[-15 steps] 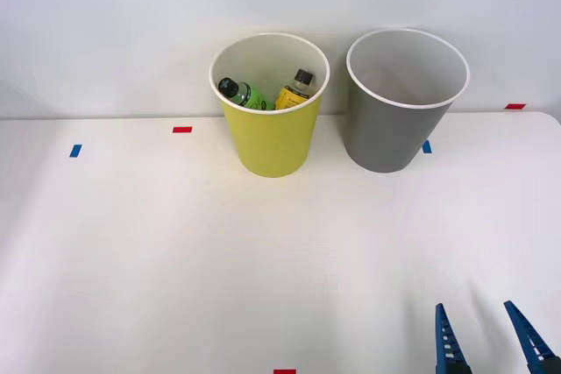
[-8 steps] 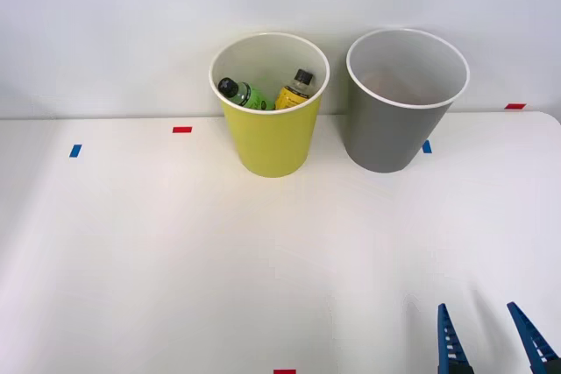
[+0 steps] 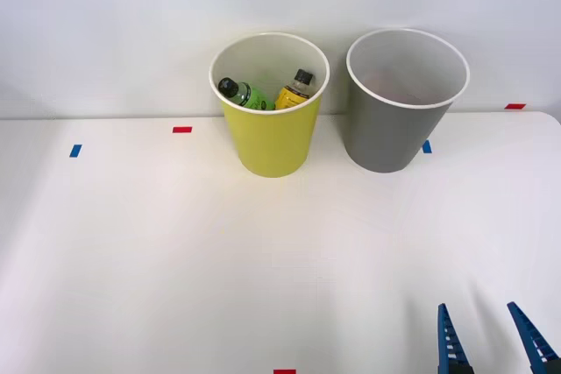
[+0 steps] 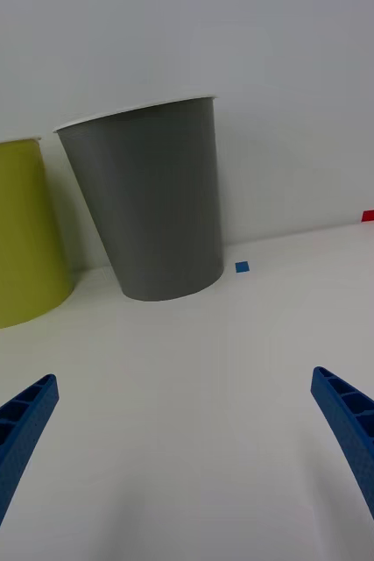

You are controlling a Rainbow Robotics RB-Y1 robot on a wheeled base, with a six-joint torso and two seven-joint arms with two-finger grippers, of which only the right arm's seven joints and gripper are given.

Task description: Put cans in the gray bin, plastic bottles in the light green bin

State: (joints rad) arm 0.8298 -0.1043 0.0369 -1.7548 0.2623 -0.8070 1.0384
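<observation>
We logged both plastic bottles [image 3: 263, 94] lying in the light green bin [image 3: 270, 142], green beside yellow-orange. Gray bin [image 3: 390, 133] stood just beside it; we could not make out a can inside. Right gripper [image 3: 491, 339] had stayed still near the table's [image 3: 131, 251] near edge over the last second, fingers [image 4: 16, 429] spread wide, holding nothing. We judged the sorting finished.
</observation>
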